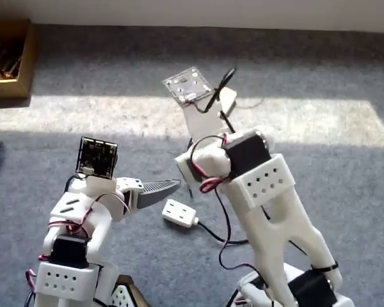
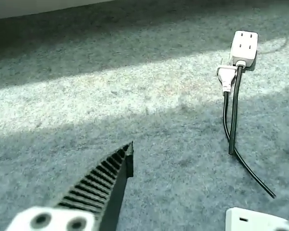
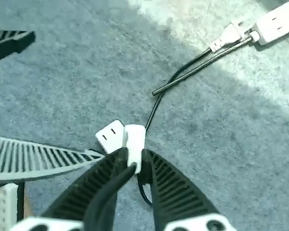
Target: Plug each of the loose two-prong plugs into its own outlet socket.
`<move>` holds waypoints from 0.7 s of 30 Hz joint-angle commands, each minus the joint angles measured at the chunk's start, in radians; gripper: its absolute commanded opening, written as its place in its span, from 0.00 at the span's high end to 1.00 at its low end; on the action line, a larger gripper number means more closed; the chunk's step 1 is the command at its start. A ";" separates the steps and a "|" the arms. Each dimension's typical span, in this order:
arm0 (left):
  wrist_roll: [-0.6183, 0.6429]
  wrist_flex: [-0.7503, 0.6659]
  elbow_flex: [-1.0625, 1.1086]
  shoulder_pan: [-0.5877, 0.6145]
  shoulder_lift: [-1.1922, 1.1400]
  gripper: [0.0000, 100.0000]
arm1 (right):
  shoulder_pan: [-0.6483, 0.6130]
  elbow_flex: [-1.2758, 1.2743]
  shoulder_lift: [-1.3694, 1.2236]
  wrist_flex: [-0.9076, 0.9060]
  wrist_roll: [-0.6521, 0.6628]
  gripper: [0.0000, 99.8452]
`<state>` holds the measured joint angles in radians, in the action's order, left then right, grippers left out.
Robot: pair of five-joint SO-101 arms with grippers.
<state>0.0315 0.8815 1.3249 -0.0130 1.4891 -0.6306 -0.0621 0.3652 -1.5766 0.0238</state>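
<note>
Right end effector (image 3: 137, 161) pinched shut on a white plug (image 3: 135, 139), plug butted against the near outlet socket (image 3: 110, 135) mid-carpet (image 1: 345, 185), left end effector (image 3: 67, 96) spread wide beside it, holding nothing, second plug (image 2: 226, 76) lying just beside the far outlet socket (image 2: 244, 45)

Two arms are counted, the left arm (image 1: 77, 220) and the right arm (image 1: 272, 198). Two tools are counted, the left tool (image 1: 161, 191) and the right tool (image 3: 135, 161). Two white outlet blocks are seen: the near block (image 3: 109, 136) and the far block (image 2: 244, 46). Two white plugs are counted: the held plug (image 3: 134, 140) and the loose plug (image 2: 226, 77). Two black cords, the thin cord (image 2: 225, 113) and the thick cord (image 2: 234, 115), and one wooden box (image 1: 8, 59) are counted.
</note>
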 commanded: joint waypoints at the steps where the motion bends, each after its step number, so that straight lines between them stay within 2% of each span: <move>1: -0.005 0.009 -0.008 0.018 0.008 0.47 | 0.062 0.039 -0.085 0.010 0.014 0.99; 4: -0.003 0.003 -0.007 0.091 0.008 0.47 | 0.062 0.038 -0.133 0.007 0.006 0.99; 7: 0.008 -0.005 -0.005 0.251 0.008 0.47 | 0.015 0.030 -0.140 0.007 -0.037 0.99; 10: 0.078 -0.040 0.031 0.372 0.008 0.47 | -0.058 -0.033 -0.145 -0.019 -0.118 0.99; 16: 0.095 -0.201 0.127 0.400 0.008 0.47 | -0.036 -0.068 -0.160 -0.013 -0.279 0.99; 21: 0.095 -0.201 0.122 0.417 0.008 0.47 | -0.054 -0.091 -0.157 -0.024 -0.560 0.99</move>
<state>0.1204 0.7020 1.4538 0.3751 1.4891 -0.6782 -0.1465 0.1918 -1.5888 -0.3905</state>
